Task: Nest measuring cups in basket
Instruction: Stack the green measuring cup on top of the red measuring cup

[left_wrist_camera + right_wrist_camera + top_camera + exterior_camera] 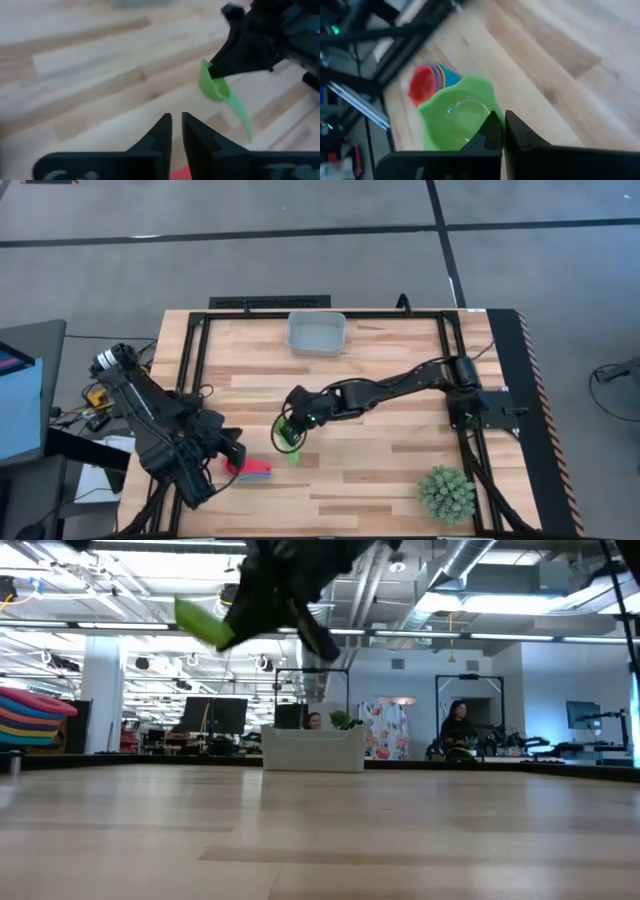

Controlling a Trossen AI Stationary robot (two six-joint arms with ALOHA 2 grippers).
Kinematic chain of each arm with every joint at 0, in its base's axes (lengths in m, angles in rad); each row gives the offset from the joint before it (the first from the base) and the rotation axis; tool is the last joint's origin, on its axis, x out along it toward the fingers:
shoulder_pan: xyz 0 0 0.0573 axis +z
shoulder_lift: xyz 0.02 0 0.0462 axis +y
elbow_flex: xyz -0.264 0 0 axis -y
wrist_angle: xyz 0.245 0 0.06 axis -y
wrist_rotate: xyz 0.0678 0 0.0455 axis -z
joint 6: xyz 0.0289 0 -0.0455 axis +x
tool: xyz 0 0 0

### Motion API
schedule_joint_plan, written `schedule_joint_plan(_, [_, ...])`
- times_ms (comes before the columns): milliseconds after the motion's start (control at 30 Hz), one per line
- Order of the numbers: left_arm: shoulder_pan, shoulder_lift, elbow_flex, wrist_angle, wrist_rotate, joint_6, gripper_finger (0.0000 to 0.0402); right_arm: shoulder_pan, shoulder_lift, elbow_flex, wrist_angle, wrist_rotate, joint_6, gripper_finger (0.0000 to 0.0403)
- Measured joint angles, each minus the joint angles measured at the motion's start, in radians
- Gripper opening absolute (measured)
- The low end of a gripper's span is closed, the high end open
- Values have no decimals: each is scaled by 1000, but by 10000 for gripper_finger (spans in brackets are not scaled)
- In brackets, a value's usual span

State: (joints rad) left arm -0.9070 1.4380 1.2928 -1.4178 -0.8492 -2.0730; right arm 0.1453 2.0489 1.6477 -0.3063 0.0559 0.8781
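Note:
My right gripper (pixel 502 131) hangs over the table's middle and is shut on the green measuring cup (pixel 290 442), also in the low view (pixel 205 622) and left wrist view (pixel 215 87). A nested stack of cups (pixel 250 470), red innermost (pixel 427 82), sits below my left gripper (pixel 176 125) near the near-left part of the table. In the low view the stack (pixel 35 715) shows above the table line. My left gripper's fingers are almost together. The pale basket (pixel 317 332) stands on its base at the far edge, apart from both grippers. My right gripper pinches the green cup's wall at the rim (pixel 487 112), with one finger over the bowl and the other outside. The fingers slant down from above. The cup is lifted clear and tilted, and its handle (pixel 242 117) points down and away from the fingers. My left gripper hangs well above the stack of cups, with red plastic (pixel 182 174) showing under its fingers. It holds nothing. The stack sits slightly tilted, above the table line in the low view.
A spiky green ball-shaped plant (pixel 445 492) stands at the near-right corner. Bare wood lies between the grippers and the basket (pixel 312 750). A black frame runs along the table's edges. People and screens show in the room behind.

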Motion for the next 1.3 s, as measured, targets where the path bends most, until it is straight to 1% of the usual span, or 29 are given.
schedule_joint_plan(133, [3, -12, 14, 3, -134, 27, 71, 12, -33, 2, 33, 56, 4, 13])
schedule_joint_plan(233, [20, -22, 15, 34, -216, 85, 98, 22, -40, 0, 57, 92, -22, 13])
schedule_joint_plan(300, [44, -26, 15, 74, -238, 146, 110, 25, -41, 4, 63, 107, -29, 10])
schedule_joint_plan(367, [79, -26, 15, 129, -232, 231, 117, 26, -41, 24, 52, 123, -21, 8])
schedule_joint_plan(433, [116, -26, 15, 195, -206, 338, 120, 30, -42, 41, 56, 147, -14, 10])
schedule_joint_plan(500, [157, -26, 15, 264, -162, 451, 120, 33, -38, 53, 52, 189, -13, 13])
schedule_joint_plan(567, [193, -25, 15, 310, -112, 531, 121, 37, -35, 64, 39, 219, -17, 14])
schedule_joint_plan(733, [264, -25, 15, 357, -27, 628, 121, 39, -34, 103, 1, 252, -51, 10])
schedule_joint_plan(867, [307, -25, 15, 403, 25, 719, 121, 43, -34, 125, -37, 270, -86, 15])
schedule_joint_plan(1067, [364, -27, 15, 442, 133, 858, 120, 46, -34, 127, -72, 280, -119, 13])
schedule_joint_plan(1133, [375, -27, 15, 452, 174, 896, 113, 46, -34, 127, -80, 271, -154, 16])
schedule_joint_plan(1200, [380, -27, 15, 455, 211, 917, 97, 46, -34, 127, -81, 255, -198, 20])
schedule_joint_plan(1300, [380, -27, 15, 444, 220, 919, 66, 53, -36, 127, -80, 239, -236, 21])
